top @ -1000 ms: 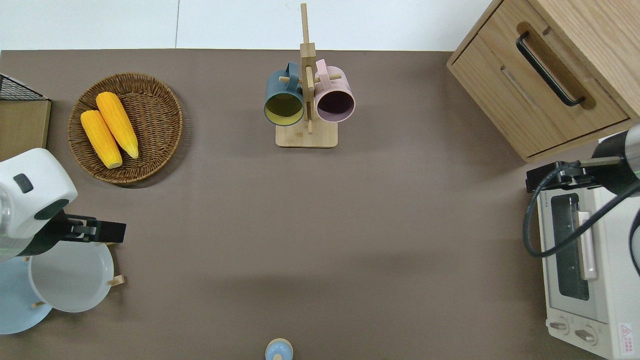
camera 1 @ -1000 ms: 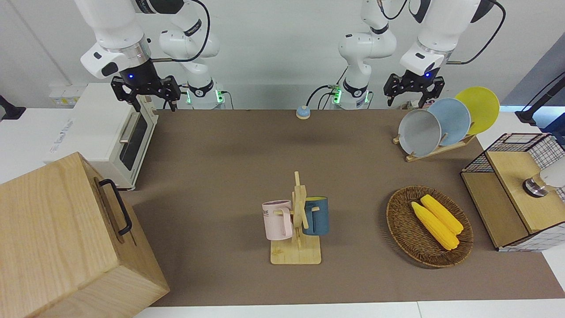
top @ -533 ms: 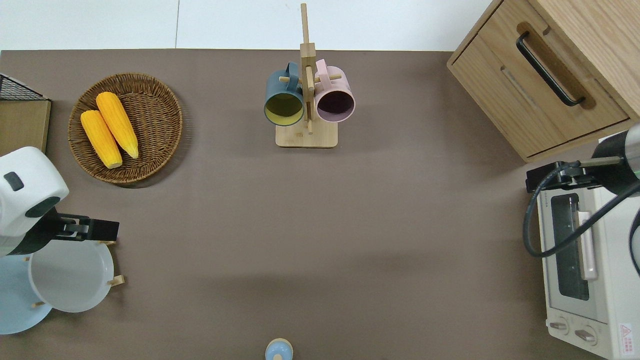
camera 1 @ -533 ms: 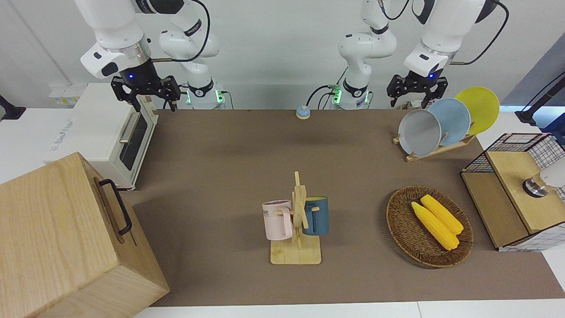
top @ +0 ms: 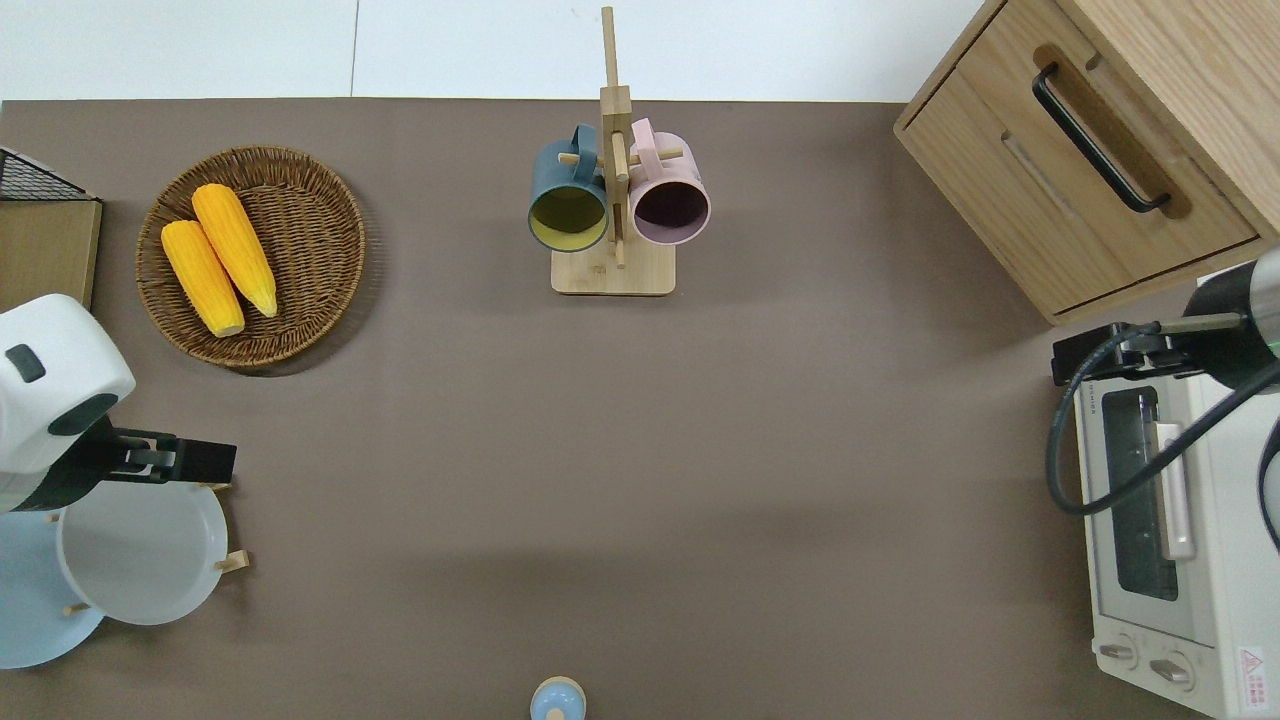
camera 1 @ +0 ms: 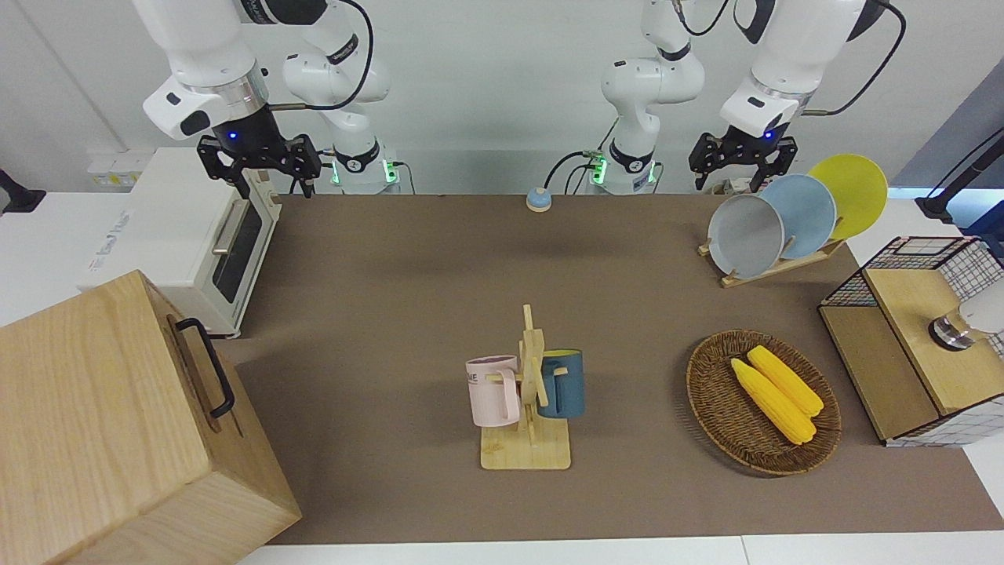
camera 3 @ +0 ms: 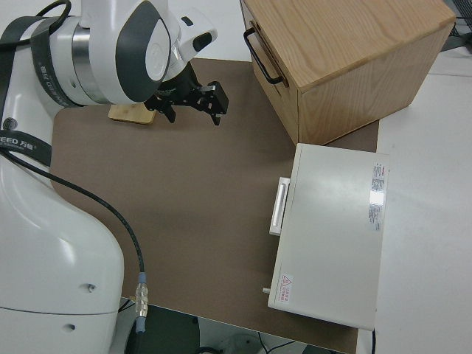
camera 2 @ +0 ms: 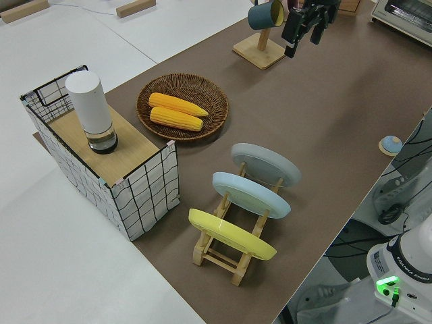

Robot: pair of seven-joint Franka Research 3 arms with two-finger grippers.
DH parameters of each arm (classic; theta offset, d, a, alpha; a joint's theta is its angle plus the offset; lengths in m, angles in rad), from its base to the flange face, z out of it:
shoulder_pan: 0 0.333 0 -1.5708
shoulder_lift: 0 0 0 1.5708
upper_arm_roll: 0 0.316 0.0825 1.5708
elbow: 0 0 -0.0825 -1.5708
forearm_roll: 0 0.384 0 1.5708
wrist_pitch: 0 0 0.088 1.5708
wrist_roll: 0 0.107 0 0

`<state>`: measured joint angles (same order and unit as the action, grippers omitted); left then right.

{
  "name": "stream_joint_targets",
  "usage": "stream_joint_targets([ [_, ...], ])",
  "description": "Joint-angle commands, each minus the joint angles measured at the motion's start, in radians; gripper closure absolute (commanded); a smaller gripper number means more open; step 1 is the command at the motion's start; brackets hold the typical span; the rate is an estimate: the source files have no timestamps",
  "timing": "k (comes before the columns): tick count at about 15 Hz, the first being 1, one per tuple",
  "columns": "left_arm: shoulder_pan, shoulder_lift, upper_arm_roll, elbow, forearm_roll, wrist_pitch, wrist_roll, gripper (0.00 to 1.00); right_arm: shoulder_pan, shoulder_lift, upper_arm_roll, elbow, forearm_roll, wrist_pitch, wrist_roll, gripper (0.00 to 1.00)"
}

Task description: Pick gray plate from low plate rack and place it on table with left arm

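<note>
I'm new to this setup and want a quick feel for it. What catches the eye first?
Three plates, gray, blue and yellow, lean in a low wooden rack at the left arm's end of the table, with the left tool raised over the gray one. Two bright corn cobs lie in a wicker basket farther out.

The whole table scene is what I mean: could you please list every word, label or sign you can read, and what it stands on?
"FRANKA EMIKA": on the left arm's base.
"ME": the end of a word on the pink mug; the rest is unclear.
Red warning triangle sticker: on the toaster oven; its small print is unreadable.
Toaster oven's side logo and top label: too small to read.
Right arm's black band: lettering cut off.
</note>
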<state>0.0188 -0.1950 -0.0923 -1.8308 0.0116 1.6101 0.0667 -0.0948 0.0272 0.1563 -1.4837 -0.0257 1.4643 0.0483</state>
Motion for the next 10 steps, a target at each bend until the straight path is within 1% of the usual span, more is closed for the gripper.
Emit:
stream_joint_targets([
  [1, 0.026, 0.0, 0.002, -0.005, 0.011, -0.01, 0.015, 0.0, 0.007, 0.0, -0.006, 0.006, 0.003, -0.001, 0.004, 0.017],
  [2, 0.03, -0.003, 0.003, -0.005, 0.016, -0.01, 0.015, 0.0, 0.007, 0.0, -0.006, 0.006, 0.003, -0.001, 0.004, 0.017],
  [5, 0.043, -0.001, 0.026, -0.005, 0.018, 0.001, 0.039, 0.0, 0.007, 0.0, -0.006, 0.006, 0.003, -0.001, 0.004, 0.017],
  [10, 0.043, 0.002, 0.114, -0.005, 0.031, 0.008, 0.172, 0.0, 0.007, 0.0, -0.006, 0.006, 0.003, -0.001, 0.004, 0.017],
])
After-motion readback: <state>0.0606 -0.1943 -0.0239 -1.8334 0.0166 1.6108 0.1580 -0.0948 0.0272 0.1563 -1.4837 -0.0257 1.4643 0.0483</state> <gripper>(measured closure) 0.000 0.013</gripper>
